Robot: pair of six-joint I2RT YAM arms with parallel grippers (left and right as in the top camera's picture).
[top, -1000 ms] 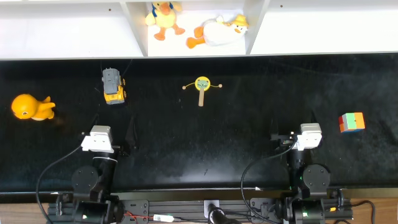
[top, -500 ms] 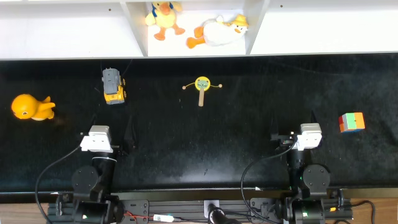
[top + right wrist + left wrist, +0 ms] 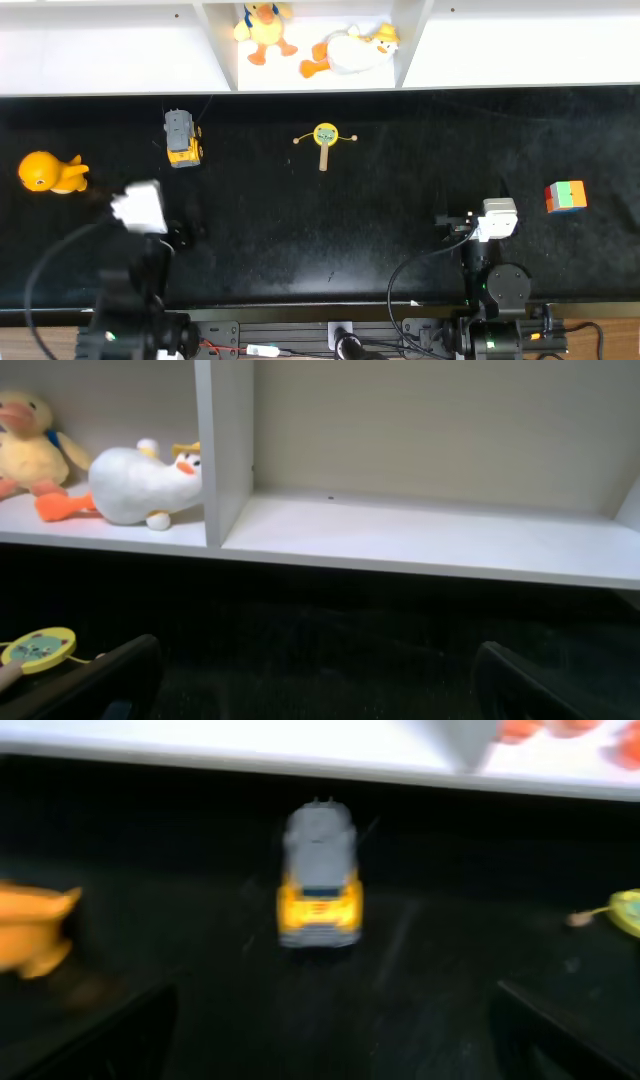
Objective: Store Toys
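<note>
A yellow toy truck [image 3: 181, 137] with a grey bed stands on the black table at the back left. It lies straight ahead of my left gripper [image 3: 330, 1055], which is open, empty and short of the truck [image 3: 320, 880]. An orange duck toy [image 3: 50, 172] sits at the far left, also seen beside the truck as the duck [image 3: 30, 930]. A small rattle drum [image 3: 325, 140] lies mid-table. A multicoloured cube [image 3: 565, 196] rests at the right. My right gripper [image 3: 320, 700] is open and empty, high over the table, facing the shelf.
A white shelf unit [image 3: 500, 50] runs along the table's back edge. Its middle bay holds a yellow plush duck [image 3: 264, 28] and a white plush duck [image 3: 350, 48]. The bay [image 3: 430, 535] to the right of them is bare. The right arm [image 3: 495, 220] stands near its base.
The left arm has swung left from its rest pose, with its wrist now nearer the truck and the orange duck. The right arm and all toys have not moved.
</note>
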